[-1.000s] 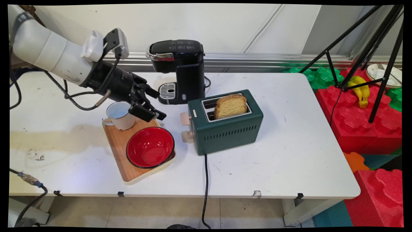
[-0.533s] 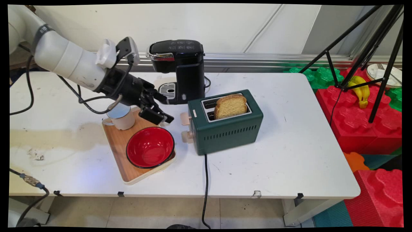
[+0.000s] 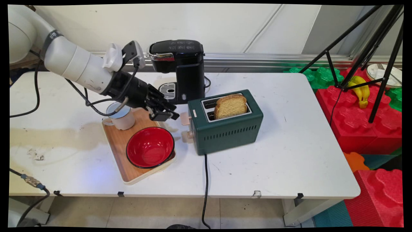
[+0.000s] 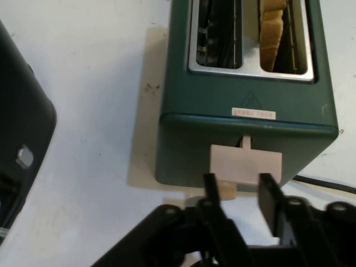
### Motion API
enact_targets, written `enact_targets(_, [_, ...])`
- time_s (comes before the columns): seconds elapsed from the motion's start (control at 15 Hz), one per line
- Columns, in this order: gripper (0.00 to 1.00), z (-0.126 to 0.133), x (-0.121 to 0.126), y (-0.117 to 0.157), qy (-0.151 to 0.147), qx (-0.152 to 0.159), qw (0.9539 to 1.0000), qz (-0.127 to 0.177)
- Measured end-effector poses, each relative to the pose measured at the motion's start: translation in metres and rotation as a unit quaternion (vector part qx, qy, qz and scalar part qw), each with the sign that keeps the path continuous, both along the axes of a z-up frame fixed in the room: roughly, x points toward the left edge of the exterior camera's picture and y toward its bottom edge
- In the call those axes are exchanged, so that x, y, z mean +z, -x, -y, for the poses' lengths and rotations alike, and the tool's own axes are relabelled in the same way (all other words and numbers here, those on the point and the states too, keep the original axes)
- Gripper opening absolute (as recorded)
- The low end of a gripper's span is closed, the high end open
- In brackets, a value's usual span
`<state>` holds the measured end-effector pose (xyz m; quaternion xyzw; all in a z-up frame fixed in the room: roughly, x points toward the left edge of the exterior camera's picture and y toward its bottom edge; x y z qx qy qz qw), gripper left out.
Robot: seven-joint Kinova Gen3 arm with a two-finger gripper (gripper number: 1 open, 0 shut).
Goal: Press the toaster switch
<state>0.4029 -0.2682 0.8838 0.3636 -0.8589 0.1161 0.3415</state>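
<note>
Gripper [image 4: 240,189] is seen w/ jaws part-open, nothing held; the toaster's [image 3: 225,124] beige lever [image 4: 246,164] lies directly ahead of the tips, approx. touching, its long axis spanning across the gap. Bread slice [image 3: 230,105] sits beyond the jaws in the near-side slot.

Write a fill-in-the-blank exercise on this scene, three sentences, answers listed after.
1. The slice of bread stands in a slot of the ____ toaster.
2. On the wooden tray, beside the white mug, sits a ____ bowl.
3. The gripper points at the toaster's beige ____, its fingers just short of it.

Missing words: green; red; lever
</note>
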Motion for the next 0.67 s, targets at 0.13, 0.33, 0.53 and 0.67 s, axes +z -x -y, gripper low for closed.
enact_targets(0.13, [0.00,0.001,-0.003,0.002,-0.001,-0.001,1.0000,-0.003])
enact_targets(0.33, [0.00,0.002,-0.005,0.006,-0.001,-0.003,1.0000,-0.009])
enact_targets(0.53, [0.00,0.004,-0.008,0.011,-0.001,-0.005,0.9999,-0.014])
enact_targets(0.67, [0.00,0.005,-0.011,0.014,-0.001,-0.006,0.9999,-0.016])
